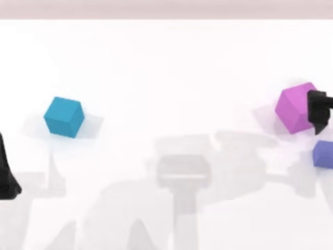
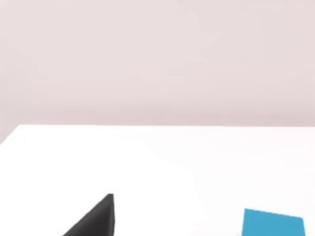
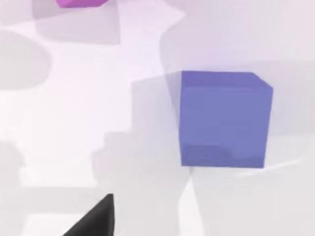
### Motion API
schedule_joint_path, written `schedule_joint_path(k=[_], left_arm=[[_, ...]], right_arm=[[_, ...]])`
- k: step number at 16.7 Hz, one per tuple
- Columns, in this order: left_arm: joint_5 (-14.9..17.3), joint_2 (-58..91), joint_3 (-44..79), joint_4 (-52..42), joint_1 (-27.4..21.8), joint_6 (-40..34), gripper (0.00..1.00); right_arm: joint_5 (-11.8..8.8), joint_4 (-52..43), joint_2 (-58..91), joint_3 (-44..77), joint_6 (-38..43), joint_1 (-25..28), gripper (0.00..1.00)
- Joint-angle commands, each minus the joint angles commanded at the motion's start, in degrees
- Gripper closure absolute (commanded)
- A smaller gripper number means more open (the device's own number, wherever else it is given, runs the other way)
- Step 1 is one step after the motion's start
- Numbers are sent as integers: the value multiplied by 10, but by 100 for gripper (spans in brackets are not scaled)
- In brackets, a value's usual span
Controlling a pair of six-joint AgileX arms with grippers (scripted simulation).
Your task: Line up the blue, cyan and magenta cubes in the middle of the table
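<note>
The cyan cube (image 1: 63,116) sits on the left part of the white table (image 1: 166,67); its top edge also shows in the left wrist view (image 2: 273,223). At the right stands the magenta cube (image 1: 294,107), with the smaller blue cube (image 1: 323,154) just in front of it at the picture's right edge. In the right wrist view the blue cube (image 3: 224,120) is large and a sliver of the magenta cube (image 3: 78,3) shows beyond it. My right gripper (image 1: 314,110) hangs open beside the magenta cube's right face, holding nothing. Parked at the left edge, my left gripper (image 1: 6,174) is open and empty.
A pale pinkish band (image 1: 166,8) runs along the table's far edge. Grey shadows of the arms (image 1: 182,172) fall across the near middle of the table. One dark finger (image 3: 101,216) shows in the right wrist view, and one finger (image 2: 98,219) in the left.
</note>
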Motion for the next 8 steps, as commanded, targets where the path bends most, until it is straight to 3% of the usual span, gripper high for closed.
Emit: schedule_joint_path(k=[8], left_arm=[[0, 0, 0, 0, 0, 0, 0]], right_arm=[[-1, -40, 72, 60, 13, 5, 0]])
